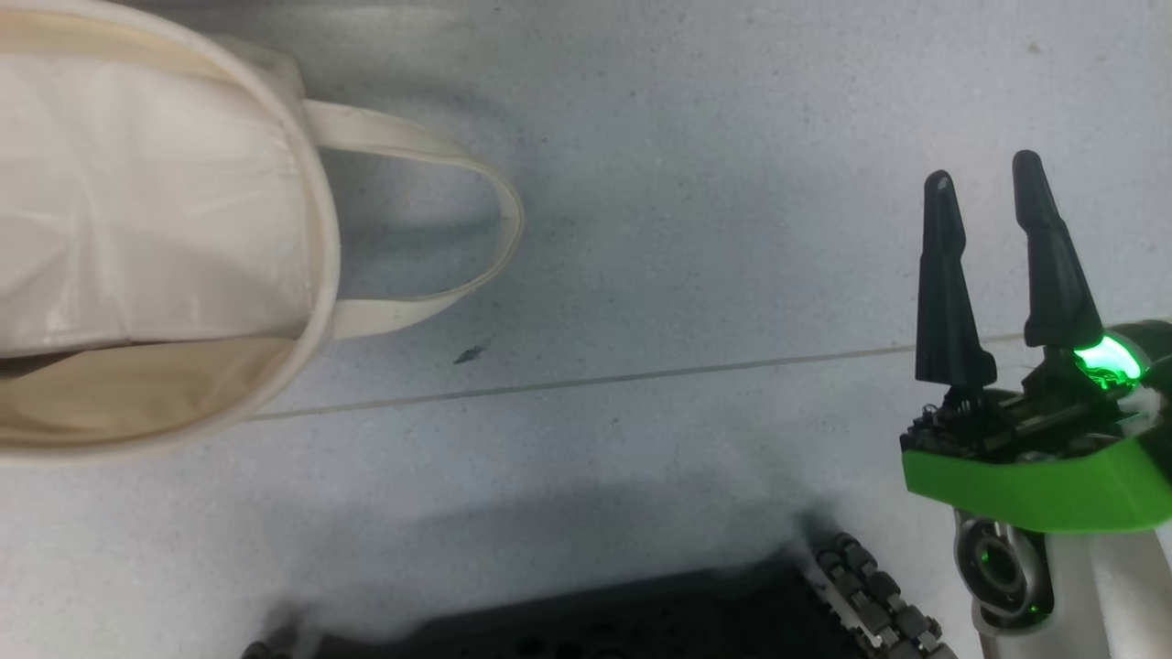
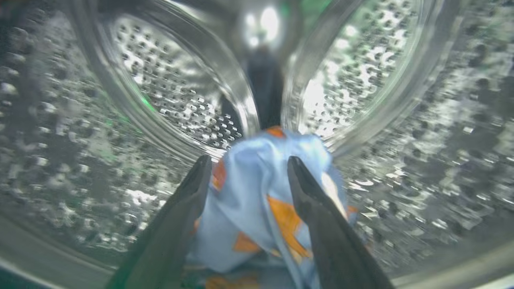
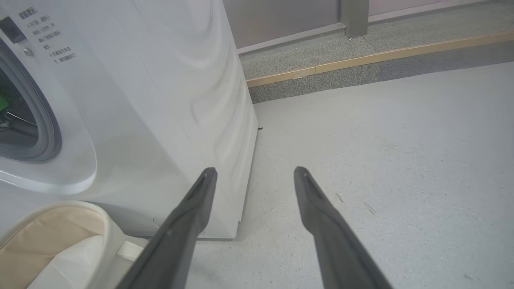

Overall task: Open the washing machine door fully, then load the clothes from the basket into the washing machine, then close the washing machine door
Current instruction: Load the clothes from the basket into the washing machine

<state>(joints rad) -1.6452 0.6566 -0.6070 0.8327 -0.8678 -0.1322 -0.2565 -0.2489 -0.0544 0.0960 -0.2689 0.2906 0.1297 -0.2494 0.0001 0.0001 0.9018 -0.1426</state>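
In the washing machine [image 2: 172, 92] the left end effector [image 2: 247, 160] is wide, the clothes [image 2: 257, 188] between its fingers [image 2: 176, 216]; the right end effector [image 1: 982, 169] is wide too.

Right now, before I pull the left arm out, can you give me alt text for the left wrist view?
Light blue clothes with orange print lie between the left gripper's two spread dark fingers, inside the washing machine drum. Perforated steel curves all around, and the picture is motion-blurred.
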